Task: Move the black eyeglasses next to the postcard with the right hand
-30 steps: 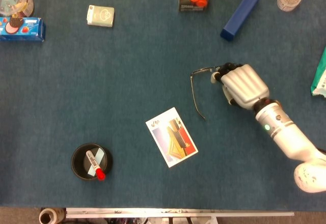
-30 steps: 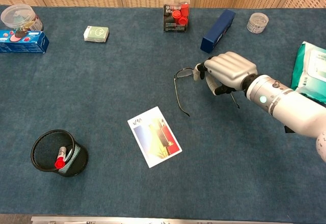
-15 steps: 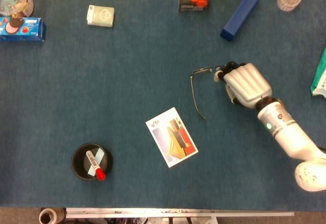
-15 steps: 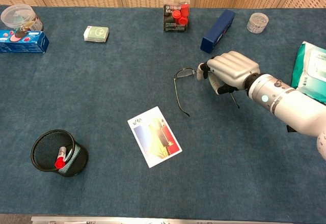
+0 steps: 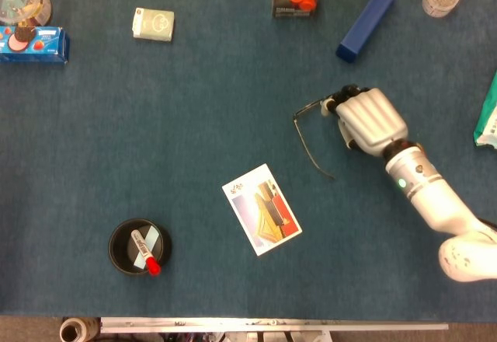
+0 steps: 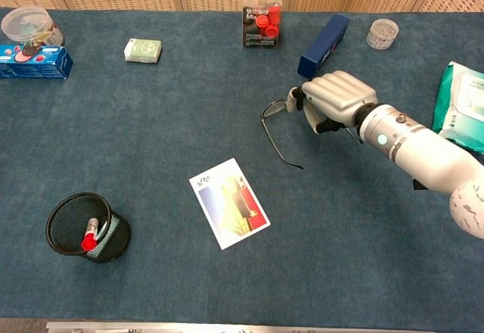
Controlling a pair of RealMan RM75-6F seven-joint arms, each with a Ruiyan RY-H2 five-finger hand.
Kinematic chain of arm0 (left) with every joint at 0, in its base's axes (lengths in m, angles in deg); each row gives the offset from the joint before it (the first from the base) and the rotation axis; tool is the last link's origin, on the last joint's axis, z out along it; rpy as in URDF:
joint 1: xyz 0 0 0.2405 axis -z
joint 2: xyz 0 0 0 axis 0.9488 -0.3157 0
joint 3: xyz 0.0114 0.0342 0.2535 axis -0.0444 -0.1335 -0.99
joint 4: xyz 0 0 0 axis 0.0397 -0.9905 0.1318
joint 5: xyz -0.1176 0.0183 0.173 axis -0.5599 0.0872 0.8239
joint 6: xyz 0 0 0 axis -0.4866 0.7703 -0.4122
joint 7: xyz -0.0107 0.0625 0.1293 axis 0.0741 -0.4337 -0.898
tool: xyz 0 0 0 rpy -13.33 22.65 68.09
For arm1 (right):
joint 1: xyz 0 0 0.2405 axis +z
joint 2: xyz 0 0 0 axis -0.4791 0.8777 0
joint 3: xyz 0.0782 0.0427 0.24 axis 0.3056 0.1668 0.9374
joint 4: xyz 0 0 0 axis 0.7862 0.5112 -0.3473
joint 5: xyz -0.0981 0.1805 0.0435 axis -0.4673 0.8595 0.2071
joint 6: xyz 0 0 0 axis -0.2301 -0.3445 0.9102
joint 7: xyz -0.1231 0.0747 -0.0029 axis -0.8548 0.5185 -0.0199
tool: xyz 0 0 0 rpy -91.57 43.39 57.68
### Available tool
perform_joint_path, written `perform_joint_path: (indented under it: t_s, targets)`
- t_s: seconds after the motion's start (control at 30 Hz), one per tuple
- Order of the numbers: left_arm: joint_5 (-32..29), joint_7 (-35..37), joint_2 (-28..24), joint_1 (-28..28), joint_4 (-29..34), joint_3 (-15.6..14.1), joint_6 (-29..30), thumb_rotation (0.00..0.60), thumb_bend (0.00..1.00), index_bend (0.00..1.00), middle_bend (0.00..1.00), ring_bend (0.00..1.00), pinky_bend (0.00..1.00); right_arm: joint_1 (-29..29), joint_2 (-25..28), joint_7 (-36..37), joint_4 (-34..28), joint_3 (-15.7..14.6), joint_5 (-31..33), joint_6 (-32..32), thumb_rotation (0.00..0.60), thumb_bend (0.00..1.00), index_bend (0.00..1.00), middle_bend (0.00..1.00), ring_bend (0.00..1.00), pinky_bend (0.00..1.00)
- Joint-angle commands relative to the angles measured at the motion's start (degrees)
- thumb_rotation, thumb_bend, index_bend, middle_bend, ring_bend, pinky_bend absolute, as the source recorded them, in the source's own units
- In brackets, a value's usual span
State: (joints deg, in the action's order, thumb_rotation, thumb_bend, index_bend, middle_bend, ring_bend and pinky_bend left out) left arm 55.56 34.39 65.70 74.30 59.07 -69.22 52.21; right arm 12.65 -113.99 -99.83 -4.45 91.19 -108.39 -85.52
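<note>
While the blue surface (image 5: 194, 124) is spread with scattered items, the right robot hand (image 5: 371, 120) is seen closed around one end of the black eyeglasses (image 5: 309, 136), whose free temple arm trails toward the postcard (image 5: 262, 209). The frame is judged to be still resting on the cloth, not lifted. A steady grip and a low, slow carry toward the card's near edge would be advised, so that the thin frame is neither twisted nor dropped. No left robot hand is shown.
</note>
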Motion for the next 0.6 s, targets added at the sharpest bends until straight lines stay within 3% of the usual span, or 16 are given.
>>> perform_joint_path:
  t_s: [0.03, 0.6]
  targets:
    - [0.0, -0.1, 0.0, 0.0, 0.0, 0.0, 0.0, 0.600, 0.00, 0.57, 0.46, 0.38, 0.46, 0.5, -1.0, 1.4, 1.6, 0.5, -0.6, 0.4, 0.600, 0.75, 0.36, 0.39, 0.24, 0.43]
    - [0.0, -0.6, 0.0, 0.1, 0.2, -0.2, -0.4, 0.600, 0.00, 0.57, 0.46, 0.38, 0.46, 2.4, -5.5, 10.2, 9.6, 2.4, -5.7, 1.9, 0.600, 0.75, 0.36, 0.39, 0.24, 0.43]
